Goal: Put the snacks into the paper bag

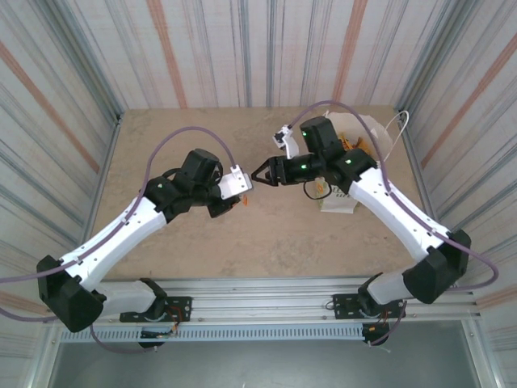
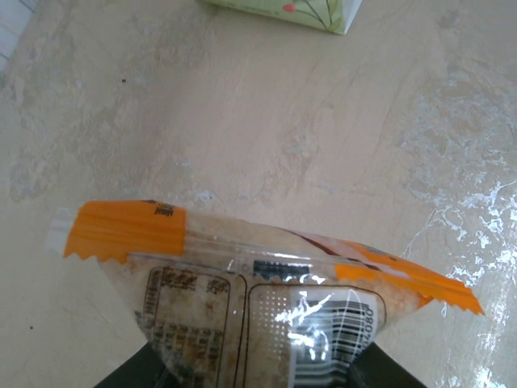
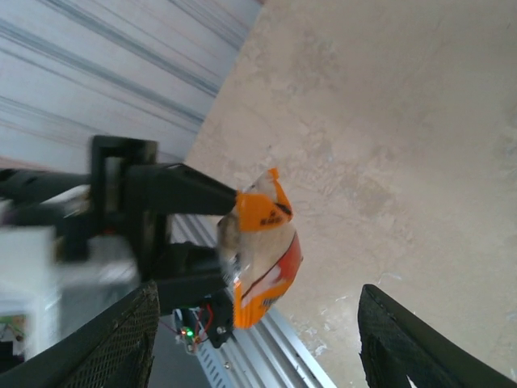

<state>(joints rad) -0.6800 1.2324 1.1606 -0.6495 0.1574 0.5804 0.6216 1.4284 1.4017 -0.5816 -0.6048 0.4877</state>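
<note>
Left wrist: left gripper (image 2: 260, 370) clamps orange packet (image 2: 266, 279), long axis crosswise; right gripper (image 3: 258, 301) wide.

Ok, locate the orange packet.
In the right wrist view the orange packet hangs above the table in the left gripper, near the table's middle, facing the open right gripper, left of the paper bag.

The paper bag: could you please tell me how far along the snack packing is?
Done: orange packets, it seems, show inside the paper bag. In hand: the left claw grips an orange-edged clear packet above the table, facing the open right claw, apparently for a handover. Left: that packet is not yet in the bag.
</note>
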